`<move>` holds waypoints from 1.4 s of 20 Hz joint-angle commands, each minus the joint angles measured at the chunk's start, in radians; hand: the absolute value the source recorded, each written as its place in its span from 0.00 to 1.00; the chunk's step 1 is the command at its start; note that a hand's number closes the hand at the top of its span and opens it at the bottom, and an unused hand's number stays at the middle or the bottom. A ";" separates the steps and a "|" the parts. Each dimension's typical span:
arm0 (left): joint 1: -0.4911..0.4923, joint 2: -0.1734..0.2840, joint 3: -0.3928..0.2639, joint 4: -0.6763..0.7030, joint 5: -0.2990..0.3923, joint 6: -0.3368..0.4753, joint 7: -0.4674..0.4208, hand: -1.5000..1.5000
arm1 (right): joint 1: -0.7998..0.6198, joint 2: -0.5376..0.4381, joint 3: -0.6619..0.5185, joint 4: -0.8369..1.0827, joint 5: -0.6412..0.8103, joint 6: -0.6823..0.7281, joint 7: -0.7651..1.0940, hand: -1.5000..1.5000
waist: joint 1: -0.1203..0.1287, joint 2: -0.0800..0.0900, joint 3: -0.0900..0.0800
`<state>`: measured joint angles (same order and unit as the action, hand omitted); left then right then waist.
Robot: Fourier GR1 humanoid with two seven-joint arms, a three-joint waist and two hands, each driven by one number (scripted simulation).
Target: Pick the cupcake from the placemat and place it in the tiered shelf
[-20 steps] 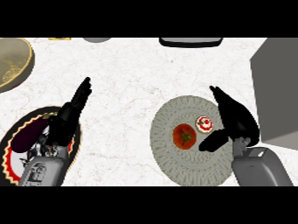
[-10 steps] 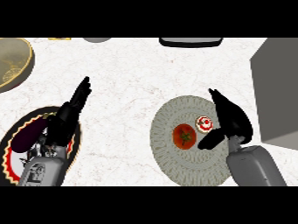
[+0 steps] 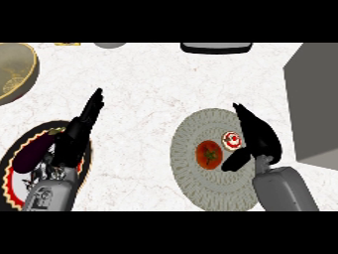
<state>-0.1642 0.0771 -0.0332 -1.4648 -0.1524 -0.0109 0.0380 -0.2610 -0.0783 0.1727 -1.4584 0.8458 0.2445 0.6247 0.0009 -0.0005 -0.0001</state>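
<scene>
We judge the task to be at its very start: the cupcake (image 3: pixel 231 140) sits on the round grey placemat (image 3: pixel 200 183), not yet lifted, and nothing has gone to the tiered shelf (image 3: pixel 321 104), the grey block at the right edge of the worktop (image 3: pixel 149 84). All the real work is left: closing on the cupcake, lifting it, carrying it to the right and setting it on the shelf.

Our right hand (image 3: pixel 253 136) hangs over the right side of the placemat, right beside the cupcake and perhaps brushing it; we cannot tell whether there is contact. Its fingers (image 3: pixel 243 115) are stretched out fairly straight and the thumb (image 3: pixel 234 161) points down towards the mat, so the hand is spread and holds nothing.

The cupcake is small and round, seen from above as a white top with red markings. Just to its left on the same mat lies a red tomato (image 3: pixel 209 154) with a green stem, close enough that the grasp will need care not to knock it.

Our left hand (image 3: pixel 80 131) rests at the left with fingers straight, over the edge of a dark patterned plate (image 3: pixel 3 191) that carries an aubergine (image 3: pixel 34 154). A grey and gold bowl (image 3: pixel 3 74) stands at the upper left.
</scene>
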 commanded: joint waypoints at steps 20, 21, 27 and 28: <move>0.032 -0.005 0.017 0.001 -0.002 -0.015 -0.010 0.50 | 0.144 -0.345 0.258 -0.118 -0.001 0.188 -0.746 1.00 | -0.015 -0.019 0.006; 0.030 -0.013 0.020 -0.003 0.005 -0.012 -0.008 0.50 | 0.157 -0.386 0.273 -0.132 -0.013 0.197 -0.818 1.00 | -0.019 -0.019 0.007; 0.044 0.006 0.049 -0.002 0.003 0.003 -0.016 0.50 | 0.250 -0.579 0.210 -0.223 -0.199 0.223 -1.221 1.00 | -0.080 -0.015 0.011; 0.045 0.007 0.056 -0.008 0.009 0.005 -0.014 0.50 | 0.261 -0.606 0.175 -0.226 -0.248 0.240 -1.275 1.00 | -0.086 -0.016 0.010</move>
<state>-0.1269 0.0793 0.0082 -1.4685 -0.1489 -0.0127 0.0253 -0.0493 -0.5800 0.3925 -1.6460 0.7176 0.4479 -0.4280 -0.0585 -0.0169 0.0089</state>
